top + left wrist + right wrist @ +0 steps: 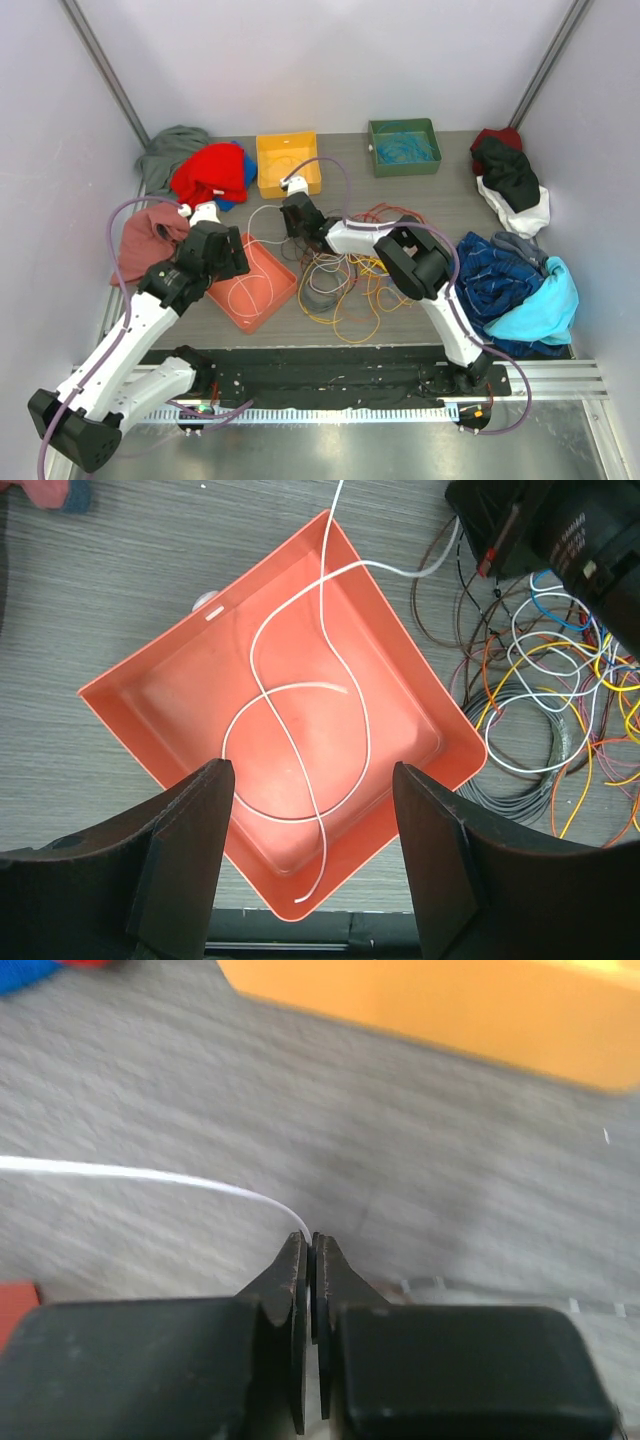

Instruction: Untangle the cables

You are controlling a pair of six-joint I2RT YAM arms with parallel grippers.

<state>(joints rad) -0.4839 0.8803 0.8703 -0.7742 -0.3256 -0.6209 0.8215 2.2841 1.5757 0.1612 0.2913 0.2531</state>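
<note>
Cloth garments ring the grey surface. A red one and a grey-green one lie at the far left, and a mauve one lies beside the left arm. A black-and-white heap sits at the far right, with blue plaid and cyan cloth beside the right arm. A yellow bin and a green bin stand along the far edge; the green one holds blue strands. A red-orange tray lies in front of the left arm.

The cables lie in a loose tangle of orange, yellow, red, white, blue and grey loops on the surface just right of the tray. The right arm stretches across the tangle's far part.

A white cable curls in loops on the tray floor and climbs out over the far rim.

The left fingers stand released and empty above the tray's far-left side. The white loops lie below the gap between them, untouched.

The right fingers are clenched on the tip of a white cable, low over the surface near the yellow bin. The strand trails away to the left.
</note>
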